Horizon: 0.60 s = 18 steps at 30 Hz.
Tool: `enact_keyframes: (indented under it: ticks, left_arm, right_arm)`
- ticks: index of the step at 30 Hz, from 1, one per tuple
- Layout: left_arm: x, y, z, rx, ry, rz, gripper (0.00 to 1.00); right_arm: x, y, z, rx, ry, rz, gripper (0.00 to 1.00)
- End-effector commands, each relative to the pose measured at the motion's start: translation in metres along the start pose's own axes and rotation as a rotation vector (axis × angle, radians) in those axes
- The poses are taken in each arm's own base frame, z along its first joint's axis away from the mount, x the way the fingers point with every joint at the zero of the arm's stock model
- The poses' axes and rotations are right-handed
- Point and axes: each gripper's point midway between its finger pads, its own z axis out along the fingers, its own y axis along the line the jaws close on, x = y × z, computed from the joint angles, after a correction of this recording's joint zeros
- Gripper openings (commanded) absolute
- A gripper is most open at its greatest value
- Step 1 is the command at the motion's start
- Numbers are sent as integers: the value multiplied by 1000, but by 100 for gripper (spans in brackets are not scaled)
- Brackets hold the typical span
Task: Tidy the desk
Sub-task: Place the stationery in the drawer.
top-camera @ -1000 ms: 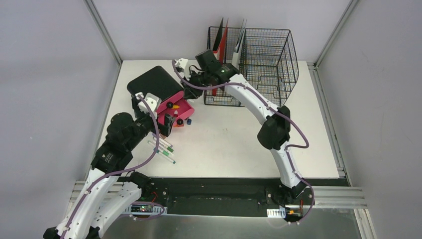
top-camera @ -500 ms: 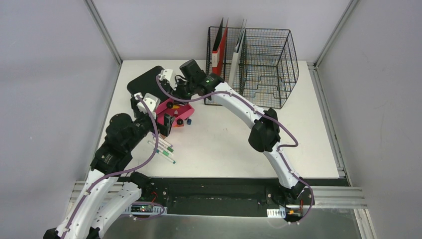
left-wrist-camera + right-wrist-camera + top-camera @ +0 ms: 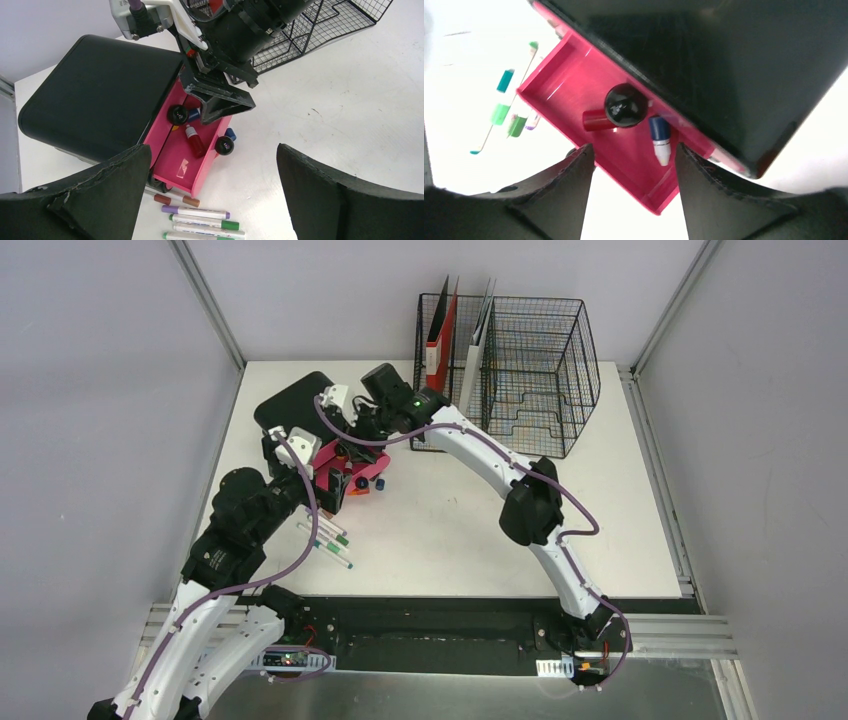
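On the white desk a black box stands at the back left with a pink drawer pulled out. In the drawer lie a red bottle and a blue marker with a white tip. My right gripper hangs just over the drawer's far end, open, with nothing between its fingers. From above, the right gripper sits at the box's front. My left gripper is wide open above the drawer's near end and holds nothing. Several markers lie in a row on the desk below it.
A black wire-mesh rack holding upright red and white folders stands at the back, right of the box. A small blue cap lies on the desk beside the drawer's black knob. Aluminium rails edge the desk.
My right arm has come down a little over the pink drawer, and its jaws have parted. The left arm has barely moved.
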Motion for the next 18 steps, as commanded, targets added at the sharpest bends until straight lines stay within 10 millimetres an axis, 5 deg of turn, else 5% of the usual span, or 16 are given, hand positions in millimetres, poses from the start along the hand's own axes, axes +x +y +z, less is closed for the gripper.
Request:
enact_keyframes:
  ticks: [1,18]
  left_arm:
    - [-9,0,2,3,-44,-12,99]
    - [0,-30,18,167,23,-83,99]
  right_arm:
    - [-34,23,-56,-84,-66,-1,64]
    - [57,86,-172,-282,25,85,71]
